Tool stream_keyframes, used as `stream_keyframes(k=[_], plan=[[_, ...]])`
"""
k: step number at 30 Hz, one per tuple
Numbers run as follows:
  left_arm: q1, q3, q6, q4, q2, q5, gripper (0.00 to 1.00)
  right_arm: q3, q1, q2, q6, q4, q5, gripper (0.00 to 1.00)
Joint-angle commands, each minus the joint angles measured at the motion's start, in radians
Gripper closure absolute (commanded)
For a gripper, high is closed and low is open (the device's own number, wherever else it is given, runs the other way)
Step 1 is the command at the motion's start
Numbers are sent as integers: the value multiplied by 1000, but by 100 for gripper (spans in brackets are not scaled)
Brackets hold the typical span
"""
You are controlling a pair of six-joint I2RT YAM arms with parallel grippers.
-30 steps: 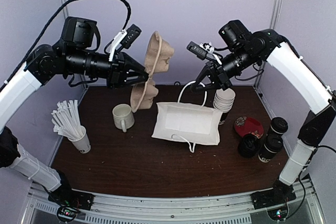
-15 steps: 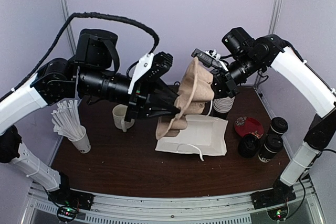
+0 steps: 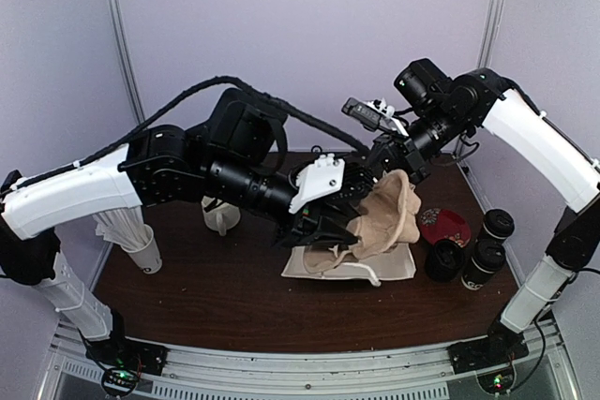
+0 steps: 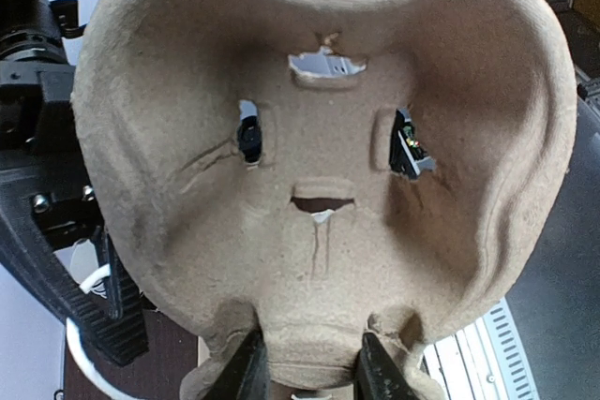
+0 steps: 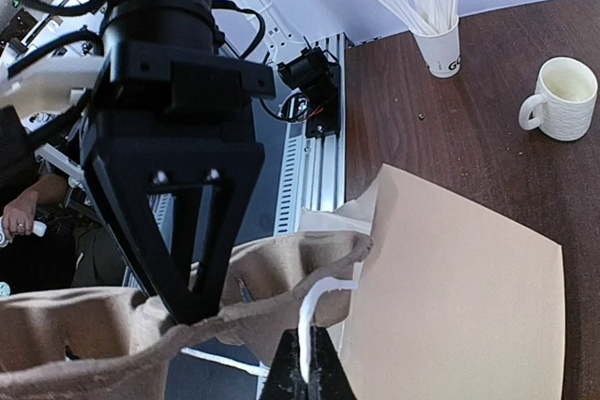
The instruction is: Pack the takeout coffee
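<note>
Over the middle of the dark brown table (image 3: 187, 297), the left gripper (image 4: 309, 369) holds a tan moulded-pulp cup carrier (image 4: 319, 138) by its middle, its jaws set narrow and pinching the narrow part between the two cup wells. The carrier hangs tilted, its cup wells facing sideways rather than up. It is just above the mouth of an open white paper bag (image 3: 398, 267) that stands upright on the table. That grip on the middle seems chosen so that the carrier can go into the bag end first, with the fingers outside the opening.

The right gripper (image 5: 302, 372) is closed tight on the bag's white loop handle (image 5: 317, 299). Judging by the wrist view, it steadies the upright bag, with the mouth open upwards. One arm thus serves the other, since the bag could otherwise shift.

The takeout coffee itself, two small black paper cups with black lids (image 3: 485, 264), stands untouched at the right edge of the table. It is near the base of the right arm and well apart from both grippers. Just beside the cups are a round red lid-like piece (image 3: 442, 226) and a dark round thing (image 3: 442, 261) that I cannot identify. A white ceramic mug (image 5: 562, 96) and a white cup of white sticks (image 5: 439, 44) stand on the left side, away from the work. Packing the cups looks some way off, because the carrier must be seated in the bag first.
</note>
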Motion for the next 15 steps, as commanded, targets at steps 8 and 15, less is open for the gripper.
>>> stream_keyframes(k=[8,15], plan=[[-29,50,109,31,61,-39,71,-11,14,-39,-16,-3,-31,100],[-114,45,173,2,62,-166,71,17,13,-31,-15,-5,-27,100]])
